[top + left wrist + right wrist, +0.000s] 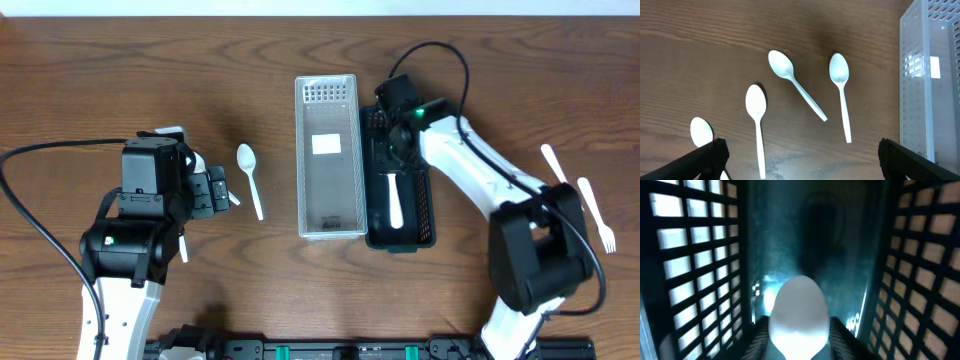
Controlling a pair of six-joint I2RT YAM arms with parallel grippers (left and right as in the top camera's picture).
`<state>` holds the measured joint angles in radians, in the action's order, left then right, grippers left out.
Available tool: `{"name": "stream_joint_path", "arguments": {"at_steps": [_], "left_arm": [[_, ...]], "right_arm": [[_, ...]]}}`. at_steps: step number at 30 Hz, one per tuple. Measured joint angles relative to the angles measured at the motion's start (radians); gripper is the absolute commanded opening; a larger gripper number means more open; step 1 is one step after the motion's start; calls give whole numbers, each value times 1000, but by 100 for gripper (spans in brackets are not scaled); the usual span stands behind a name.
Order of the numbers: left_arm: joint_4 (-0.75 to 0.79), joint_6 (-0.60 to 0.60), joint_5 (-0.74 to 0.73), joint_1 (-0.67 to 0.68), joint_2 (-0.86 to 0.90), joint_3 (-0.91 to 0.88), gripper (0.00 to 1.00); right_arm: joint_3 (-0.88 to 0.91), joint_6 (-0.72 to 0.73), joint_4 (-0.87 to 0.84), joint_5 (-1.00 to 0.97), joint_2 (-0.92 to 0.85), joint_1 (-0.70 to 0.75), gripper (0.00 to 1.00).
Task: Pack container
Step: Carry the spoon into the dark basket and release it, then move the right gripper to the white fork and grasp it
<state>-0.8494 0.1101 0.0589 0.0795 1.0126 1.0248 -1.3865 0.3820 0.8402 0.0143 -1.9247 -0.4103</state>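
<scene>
A black mesh container [428, 205] stands to the right of a clear container [328, 158]. My right gripper [393, 160] reaches into the black container and is opening around a white spoon [395, 203]. In the right wrist view the spoon's bowl [799, 312] sits between the fingers [799, 340], with black mesh walls [695, 265] on both sides. My left gripper [212, 190] is open and empty above several white spoons on the table. The left wrist view shows these spoons [790, 82] [841, 95] [757, 125] ahead of the wide-open fingers [800, 167].
One loose spoon [250, 180] lies left of the clear container, whose wall also shows in the left wrist view [930, 85]. A white fork [597, 213] and another white utensil [554, 163] lie at the far right. The right arm's cable arcs over the table behind the containers.
</scene>
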Motion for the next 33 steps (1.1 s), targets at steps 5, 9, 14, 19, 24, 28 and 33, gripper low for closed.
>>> {"name": "stream_joint_path", "arguments": {"at_steps": [5,9,14,19,24,28,33], "left_arm": [[0,0,0,0,0,0,98],[0,0,0,0,0,0,98],[-1,2,0,0,0,0,98],[-1,2,0,0,0,0,98],[-1,2,0,0,0,0,98],[-1,2,0,0,0,0,98],[-1,2,0,0,0,0,98]], "right_arm": [[0,6,-19,1,-1,0,58],[-45,-8,41,0,6,0,58],[-196,-13,149,-24,102,27,63],[-272,19,212,-47,323,202,74],[-280,44,326,-74,413,510,86],[-185,23,298,-63,388,677,89],[46,-10,167,-36,325,783,94]]}}
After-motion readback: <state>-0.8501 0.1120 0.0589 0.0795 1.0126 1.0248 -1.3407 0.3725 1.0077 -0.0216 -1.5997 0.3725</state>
